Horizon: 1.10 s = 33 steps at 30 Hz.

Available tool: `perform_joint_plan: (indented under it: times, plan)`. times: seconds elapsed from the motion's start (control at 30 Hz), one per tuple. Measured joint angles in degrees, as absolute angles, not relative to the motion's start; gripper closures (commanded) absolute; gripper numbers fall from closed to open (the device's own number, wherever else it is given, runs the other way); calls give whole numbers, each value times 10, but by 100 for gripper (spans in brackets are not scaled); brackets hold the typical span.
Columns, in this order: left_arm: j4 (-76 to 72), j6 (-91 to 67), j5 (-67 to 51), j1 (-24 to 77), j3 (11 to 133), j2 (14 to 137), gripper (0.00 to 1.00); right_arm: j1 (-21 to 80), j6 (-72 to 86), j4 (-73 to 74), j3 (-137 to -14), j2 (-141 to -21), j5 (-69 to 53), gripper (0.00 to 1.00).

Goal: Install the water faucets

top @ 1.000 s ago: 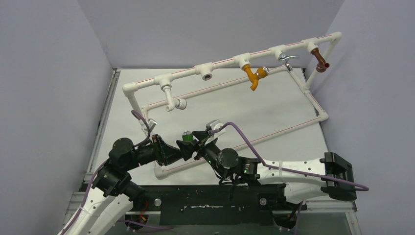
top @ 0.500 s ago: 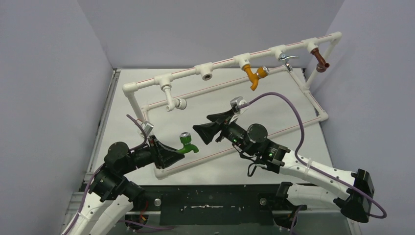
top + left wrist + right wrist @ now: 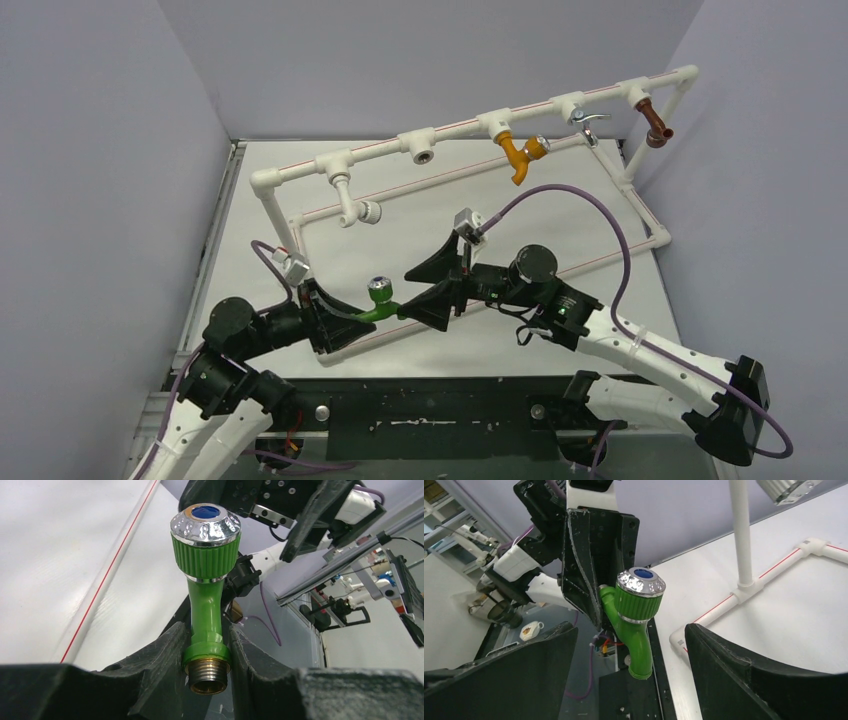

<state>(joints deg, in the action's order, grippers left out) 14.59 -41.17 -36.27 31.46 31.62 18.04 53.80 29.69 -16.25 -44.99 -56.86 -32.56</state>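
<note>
The green water faucet, with a silvery knob and blue centre, hangs above the table's near middle. My left gripper is shut on it. In the left wrist view the fingers clamp the green collar of the faucet just above its brass thread, knob pointing away. My right gripper is open, one finger on each side of the spout end. In the right wrist view the faucet hangs between the wide-apart fingers without touching them; my right gripper holds nothing.
A white pipe frame with red stripes runs across the back and right. On it sit a white tap, an orange-yellow tap, a silver lever tap and a brown spout. One tee socket is bare. Grey walls enclose three sides.
My right gripper let go of the tap, opened wider and swung up-right, then came back so its fingers flank the spout. My left gripper kept its grip, drifting slightly left.
</note>
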Motion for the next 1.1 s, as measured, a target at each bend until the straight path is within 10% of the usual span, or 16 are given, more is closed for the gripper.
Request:
perform_joint_plan:
  times: [1.1]
  plan:
    - [-4,-444,-440,315,316,192,100,579,327,-210,-488,-629,-459,47]
